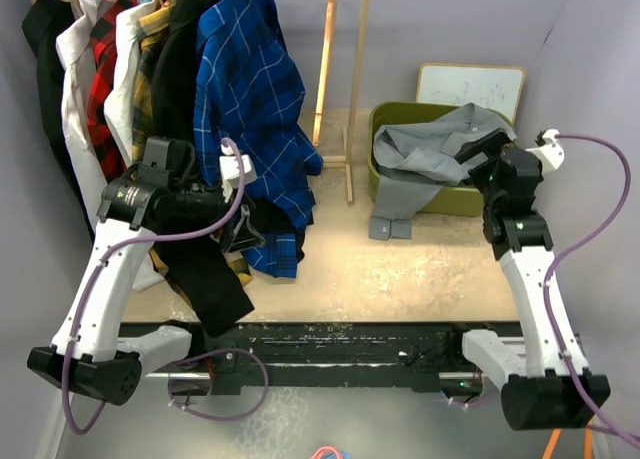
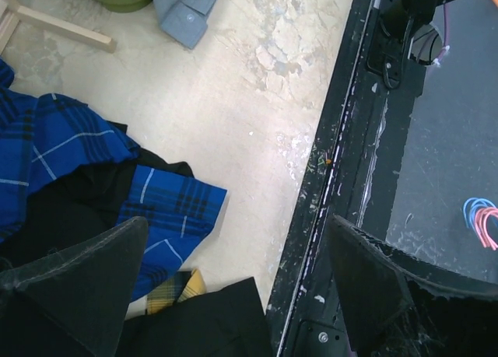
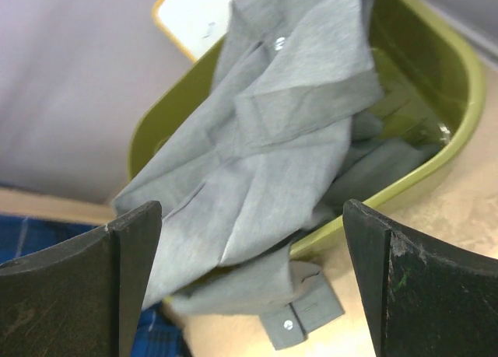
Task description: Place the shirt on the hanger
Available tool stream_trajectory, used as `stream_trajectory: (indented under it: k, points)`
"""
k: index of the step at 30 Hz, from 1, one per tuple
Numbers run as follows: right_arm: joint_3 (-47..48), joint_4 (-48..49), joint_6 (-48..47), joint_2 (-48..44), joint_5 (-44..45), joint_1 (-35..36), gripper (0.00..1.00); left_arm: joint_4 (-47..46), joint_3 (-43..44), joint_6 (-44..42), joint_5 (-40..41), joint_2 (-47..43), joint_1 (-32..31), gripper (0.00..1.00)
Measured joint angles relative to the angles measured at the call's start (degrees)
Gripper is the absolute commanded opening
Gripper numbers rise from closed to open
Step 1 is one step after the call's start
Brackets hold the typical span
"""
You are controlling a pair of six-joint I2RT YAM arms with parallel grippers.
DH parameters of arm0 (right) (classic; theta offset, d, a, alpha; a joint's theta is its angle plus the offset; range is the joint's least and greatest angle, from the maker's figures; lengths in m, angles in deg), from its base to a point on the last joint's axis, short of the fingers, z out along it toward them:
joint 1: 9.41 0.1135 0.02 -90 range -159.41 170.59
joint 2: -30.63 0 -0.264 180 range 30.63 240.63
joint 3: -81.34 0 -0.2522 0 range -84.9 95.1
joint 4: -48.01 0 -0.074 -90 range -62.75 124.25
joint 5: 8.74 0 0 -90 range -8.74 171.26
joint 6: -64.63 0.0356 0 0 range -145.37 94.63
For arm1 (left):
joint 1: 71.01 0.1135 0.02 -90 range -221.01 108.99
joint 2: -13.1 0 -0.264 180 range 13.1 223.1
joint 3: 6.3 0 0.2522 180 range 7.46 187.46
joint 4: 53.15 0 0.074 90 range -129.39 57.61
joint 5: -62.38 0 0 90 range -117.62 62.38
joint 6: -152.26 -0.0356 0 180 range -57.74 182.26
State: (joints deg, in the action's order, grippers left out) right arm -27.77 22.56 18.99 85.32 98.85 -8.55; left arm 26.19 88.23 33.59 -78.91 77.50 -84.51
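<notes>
Beige tabletop [image 1: 400,269]. Ahead of right claw [image 3: 249,209]: olive tub [image 3: 436,147], grey shirt cuffs [image 3: 299,314] drooped onto surface. Under left claw [image 2: 233,223]: blue check hem [image 2: 167,209], black cloth [image 2: 218,318]; wooden rack foot [image 2: 62,26] beyond.

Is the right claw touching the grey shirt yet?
Apart. Right wrist view: the right claw hangs open, and the shirt lies in the bin well beyond its fingertips.

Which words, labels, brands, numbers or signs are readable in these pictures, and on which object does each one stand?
No text can be read in any view.
Whiteboard behind the green bin: only faint marks, too pale and small to read.
Grey shirt in the bin: no label or print visible.
</notes>
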Motion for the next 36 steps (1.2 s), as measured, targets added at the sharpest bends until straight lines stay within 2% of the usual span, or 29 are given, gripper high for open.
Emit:
stream_trajectory:
  k: [6,18,26,30,32,33,34,35,36]
  points:
    - [11.8,-8.5,0.2,12.9,6.5,0.0,1.0,0.9,0.0,-2.5,0.1,2.0,0.7,0.99]
    - [12.3,-13.1,2.1,15.9,10.2,0.0,1.0,-0.4,-2.3,-2.4,0.7,1.3,3.0,0.99]
    - [18.8,-15.6,3.3,31.5,9.3,0.0,1.0,-0.7,-4.2,-2.7,1.2,1.0,3.0,0.99]
    - [19.1,-14.7,3.6,36.2,8.2,0.0,0.99,-1.0,-4.5,-2.7,1.4,0.9,3.0,0.99]
    - [19.2,-14.1,3.7,37.2,7.5,0.0,0.81,-1.3,-5.1,-2.8,1.5,0.9,3.0,0.99]
    - [19.5,-14.1,3.8,37.6,6.8,0.0,0.66,-1.4,-5.4,-2.9,1.6,0.9,3.0,0.99]
    - [19.6,-14.0,3.6,38.0,6.3,0.0,0.43,-1.4,-5.5,-3.0,1.9,0.9,3.0,0.99]
    - [19.8,-13.6,3.5,38.5,5.0,0.0,0.14,-1.4,-5.6,-3.1,2.0,0.9,3.0,0.99]
    - [19.9,-12.9,3.1,38.8,3.8,0.0,0.0,-1.5,-5.6,-3.1,2.1,0.9,3.0,0.99]
